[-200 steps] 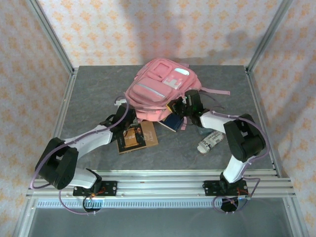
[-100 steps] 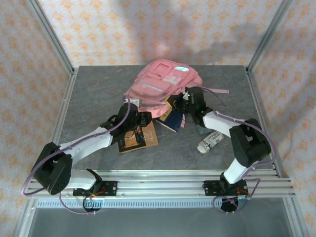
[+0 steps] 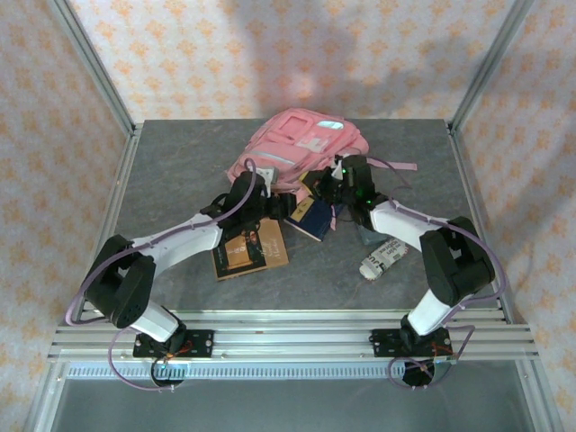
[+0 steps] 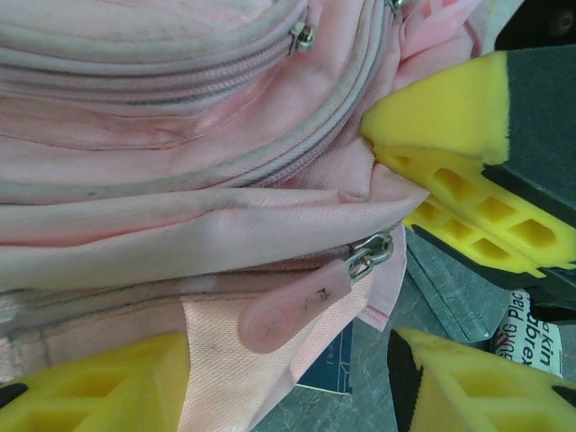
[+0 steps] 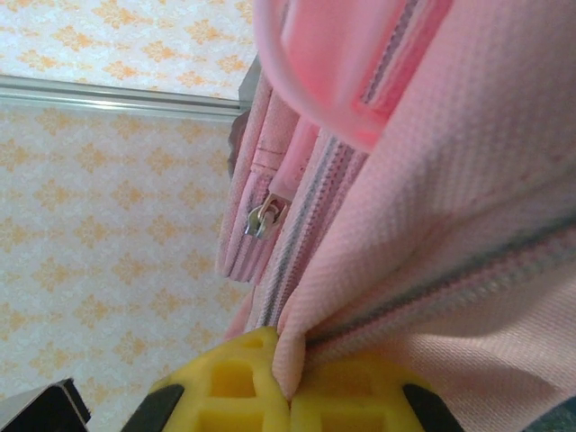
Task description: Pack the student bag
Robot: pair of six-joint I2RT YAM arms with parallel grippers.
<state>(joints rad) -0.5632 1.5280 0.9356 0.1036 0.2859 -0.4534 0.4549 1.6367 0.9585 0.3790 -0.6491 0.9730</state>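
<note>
Pinching the student bag (image 5: 468,135) in my right gripper (image 5: 290,382), left gripper (image 4: 290,360) apart, I risk catching folds, not the zip pull (image 4: 297,306).

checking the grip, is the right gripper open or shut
Shut: the right gripper pinches a fold of the student bag between touching yellow fingers.

Pink student bag (image 3: 301,139) lying rumpled, front pockets upward.

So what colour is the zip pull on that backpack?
The zip pull is pink, like the backpack; clearest in the left wrist view.
</note>
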